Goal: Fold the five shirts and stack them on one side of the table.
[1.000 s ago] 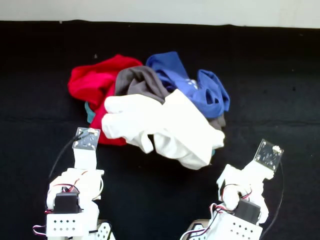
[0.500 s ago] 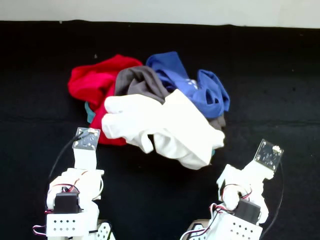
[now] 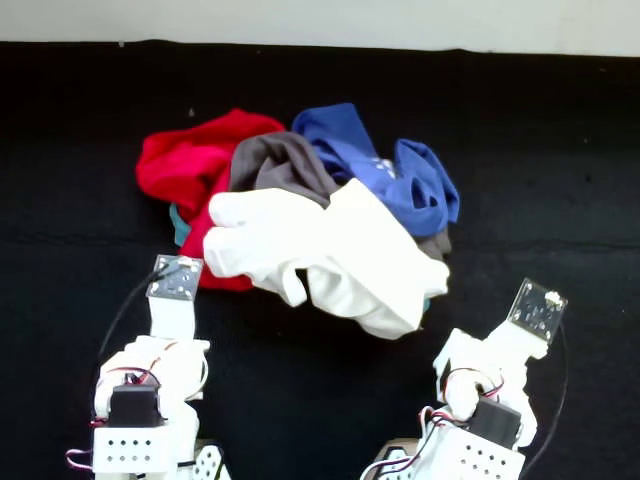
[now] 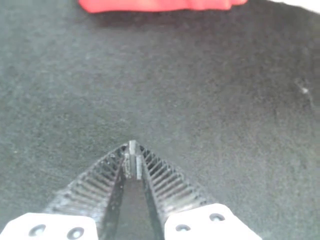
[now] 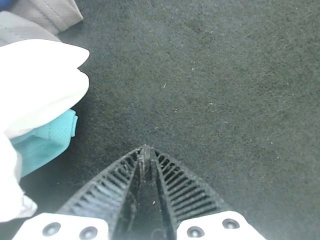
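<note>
The left arm (image 3: 172, 325) sits at 7 o'clock on the black counter (image 3: 560, 150). Its jaws are closed, with nothing in them, over a bare spot.

The five shirts lie in one messy pile in the middle, at 12 o'clock from the arms. None is folded yet. The red shirt (image 3: 185, 165) is at 10 o'clock of the pile. A bit of teal shirt (image 3: 178, 226) peeks out under it. The grey shirt (image 3: 280, 162) is at 12. The white shirt (image 3: 330, 255) lies on top, toward 6. The blue shirt (image 3: 400, 175) is at 2.

The right arm (image 3: 490, 360) sits at 5 o'clock. Its jaws are closed and empty too.

The shirts are tangled up. I think a pull on one could drag the others along with it. The jaws could also pinch two shirts at once. And the jaws must open first, or they will only poke the cloth.
</note>
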Robot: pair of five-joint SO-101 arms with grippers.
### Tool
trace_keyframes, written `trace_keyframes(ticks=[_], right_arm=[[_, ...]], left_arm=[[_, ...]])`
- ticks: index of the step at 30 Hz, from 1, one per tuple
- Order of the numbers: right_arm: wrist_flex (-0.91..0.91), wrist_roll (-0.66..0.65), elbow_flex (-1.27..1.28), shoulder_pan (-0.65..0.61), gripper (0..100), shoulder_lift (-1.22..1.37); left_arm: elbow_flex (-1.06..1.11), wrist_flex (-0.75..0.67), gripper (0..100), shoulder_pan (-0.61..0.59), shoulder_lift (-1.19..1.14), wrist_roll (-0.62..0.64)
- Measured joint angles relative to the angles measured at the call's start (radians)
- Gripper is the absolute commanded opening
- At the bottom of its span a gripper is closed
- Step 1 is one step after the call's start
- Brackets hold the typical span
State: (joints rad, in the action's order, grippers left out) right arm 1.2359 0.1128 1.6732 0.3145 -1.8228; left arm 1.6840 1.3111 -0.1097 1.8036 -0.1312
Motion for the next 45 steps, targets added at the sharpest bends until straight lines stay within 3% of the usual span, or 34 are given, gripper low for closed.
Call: trace_keyframes(ticks=[13,16,21,25,29,37,42,45], right_arm=[[0.000,0.000,0.000,0.000,0.7,0.000],[0.000,0.000,0.000,0.000,0.7,0.000],[0.000,0.000,0.000,0.000,0.7,0.000],[0.000,0.000,0.000,0.000,0.7,0.000],[0.000,0.000,0.000,0.000,0.7,0.000],[0.000,0.000,0.000,0.000,0.7,0.000],[0.000,0.000,0.000,0.000,0.7,0.000],[0.000,0.000,0.000,0.000,0.7,0.000]], left_arm=[[0.000,-0.021,1,0.049,-0.005,-0.003],[0.000,-0.160,1,-0.002,-0.005,-0.002],[0.000,-0.525,3,-0.147,-0.005,-0.002],[-0.009,-0.660,21,-0.181,-0.005,0.000],[-0.095,-0.594,34,-0.183,-0.008,0.034],[-0.413,-0.160,38,-0.021,-0.020,0.167],[-0.569,-0.124,39,0.046,-0.227,0.184],[-0.717,-0.115,39,0.057,-0.468,0.272]])
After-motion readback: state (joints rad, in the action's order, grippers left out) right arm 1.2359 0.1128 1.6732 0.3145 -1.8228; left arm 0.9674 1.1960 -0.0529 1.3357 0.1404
